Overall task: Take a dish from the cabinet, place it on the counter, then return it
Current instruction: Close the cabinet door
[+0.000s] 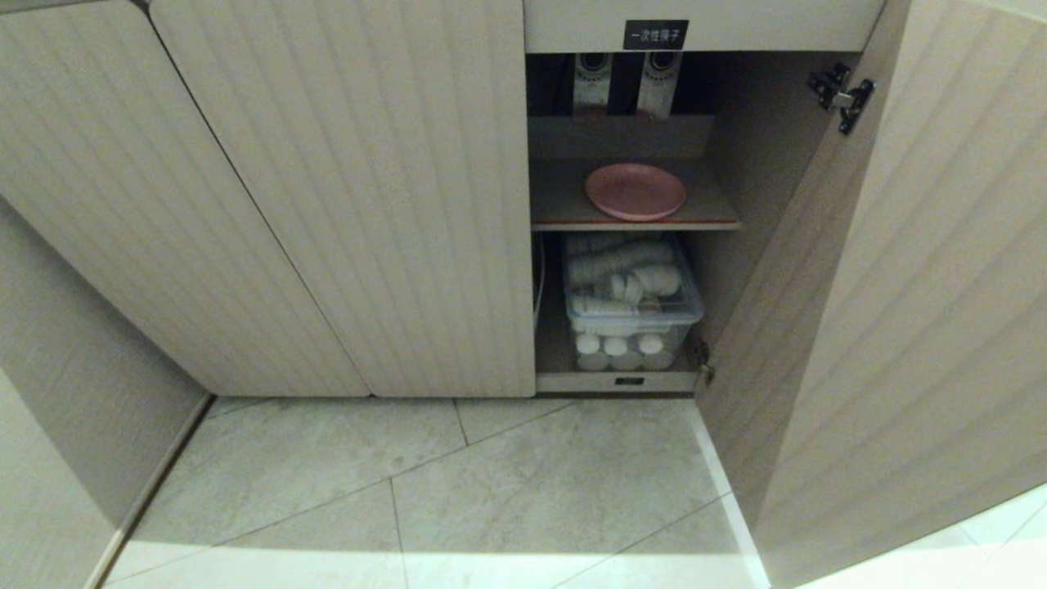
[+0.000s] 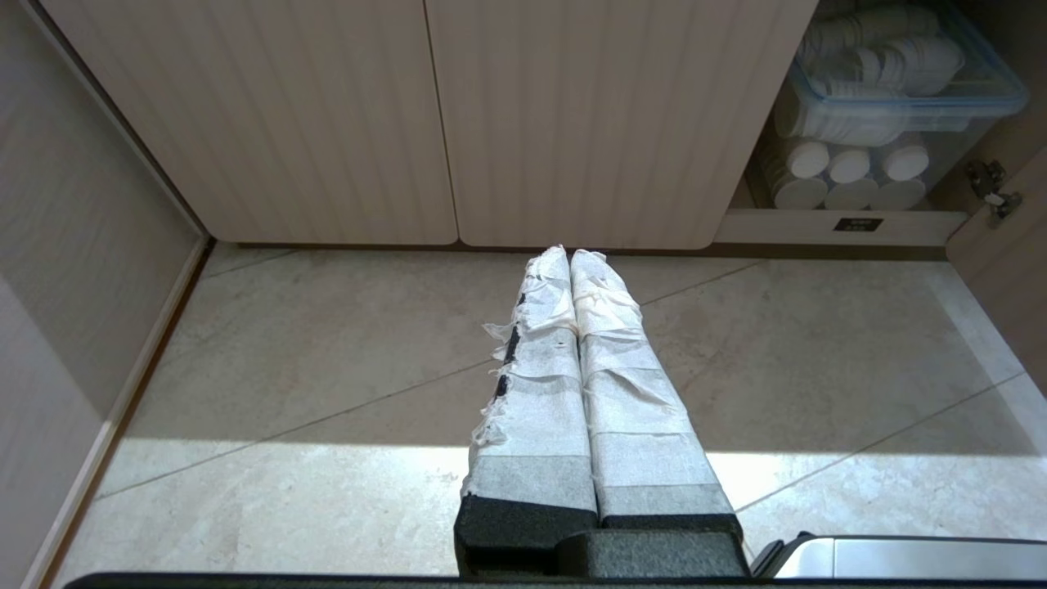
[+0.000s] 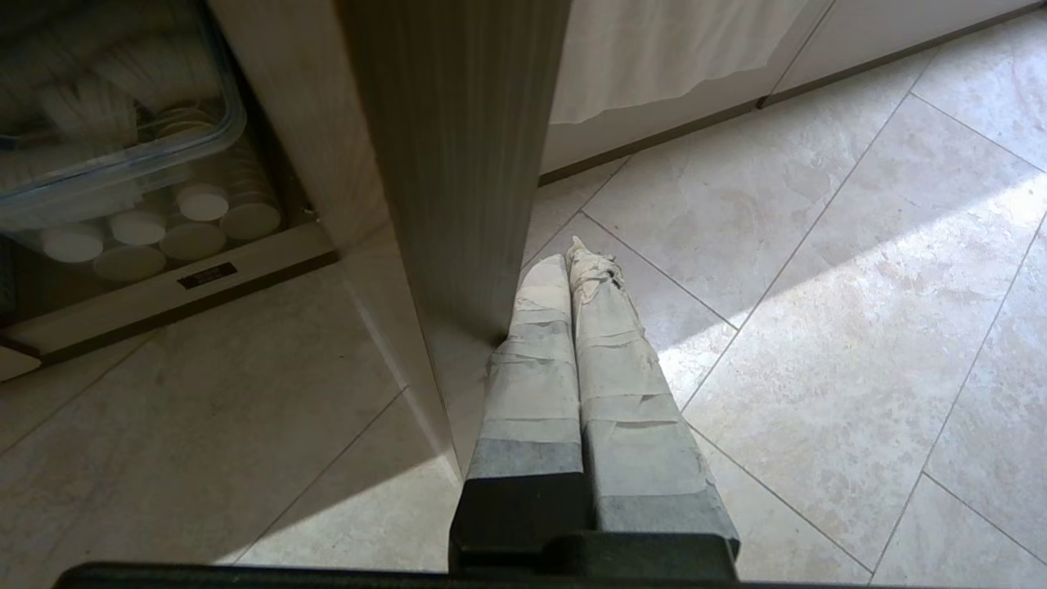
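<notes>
The pink dish (image 1: 635,191) lies flat on the red-edged inner shelf (image 1: 638,224) of the cabinet (image 1: 343,196), whose right-hand door (image 1: 900,327) stands wide open. Neither arm shows in the head view. My right gripper (image 3: 570,255) is shut and empty, low over the floor, just beside the open door's outer edge (image 3: 458,164). My left gripper (image 2: 569,254) is shut with nothing in it and hangs above the floor tiles in front of the closed doors (image 2: 442,123). The counter is out of view.
Under the shelf stands a clear plastic box (image 1: 630,303) full of white cups and lids. Two patterned packets (image 1: 626,82) stand at the back above the shelf. A black label (image 1: 656,34) sits on the rail over the opening. A wall (image 1: 74,343) closes the left side.
</notes>
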### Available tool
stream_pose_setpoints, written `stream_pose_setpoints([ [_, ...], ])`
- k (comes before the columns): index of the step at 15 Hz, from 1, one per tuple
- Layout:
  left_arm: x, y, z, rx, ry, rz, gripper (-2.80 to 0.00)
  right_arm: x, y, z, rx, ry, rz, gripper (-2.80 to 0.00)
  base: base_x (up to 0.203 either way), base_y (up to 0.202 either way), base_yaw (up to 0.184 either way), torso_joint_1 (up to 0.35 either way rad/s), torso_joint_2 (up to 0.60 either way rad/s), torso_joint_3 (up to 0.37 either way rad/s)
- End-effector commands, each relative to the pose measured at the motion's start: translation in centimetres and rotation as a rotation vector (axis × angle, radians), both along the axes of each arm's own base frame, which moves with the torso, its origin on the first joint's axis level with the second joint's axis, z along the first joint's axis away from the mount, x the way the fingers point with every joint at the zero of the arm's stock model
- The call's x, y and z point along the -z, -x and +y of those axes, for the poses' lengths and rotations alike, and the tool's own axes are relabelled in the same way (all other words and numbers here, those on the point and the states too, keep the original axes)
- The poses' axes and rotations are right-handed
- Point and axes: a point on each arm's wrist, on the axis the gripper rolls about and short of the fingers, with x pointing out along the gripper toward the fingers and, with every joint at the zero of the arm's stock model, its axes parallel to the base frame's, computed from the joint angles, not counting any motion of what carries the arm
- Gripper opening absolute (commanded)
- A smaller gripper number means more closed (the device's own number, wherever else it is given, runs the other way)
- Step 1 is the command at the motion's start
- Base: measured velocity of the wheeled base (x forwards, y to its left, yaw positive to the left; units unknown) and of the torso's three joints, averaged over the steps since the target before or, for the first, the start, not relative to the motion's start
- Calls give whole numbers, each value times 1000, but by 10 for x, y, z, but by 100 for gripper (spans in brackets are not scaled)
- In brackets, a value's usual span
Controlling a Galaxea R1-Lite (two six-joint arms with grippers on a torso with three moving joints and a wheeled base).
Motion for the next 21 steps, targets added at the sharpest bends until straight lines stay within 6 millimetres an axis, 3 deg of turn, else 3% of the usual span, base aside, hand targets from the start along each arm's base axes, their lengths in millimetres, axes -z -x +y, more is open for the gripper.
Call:
stream_pose_setpoints([
  [1,0,0,0,0,1,-1,-280,-1,-2,0,3,1,-2,-280,0,0,0,0,0,0],
  [12,0,0,0,0,1,-1,-280,-11,-4,0,-7,0,-80,-280,0,0,0,0,0,0],
  [21,0,0,0,0,1,-1,-280,-10,-1,18,-210,-115,-128,-280,0,0,0,0,0,0],
])
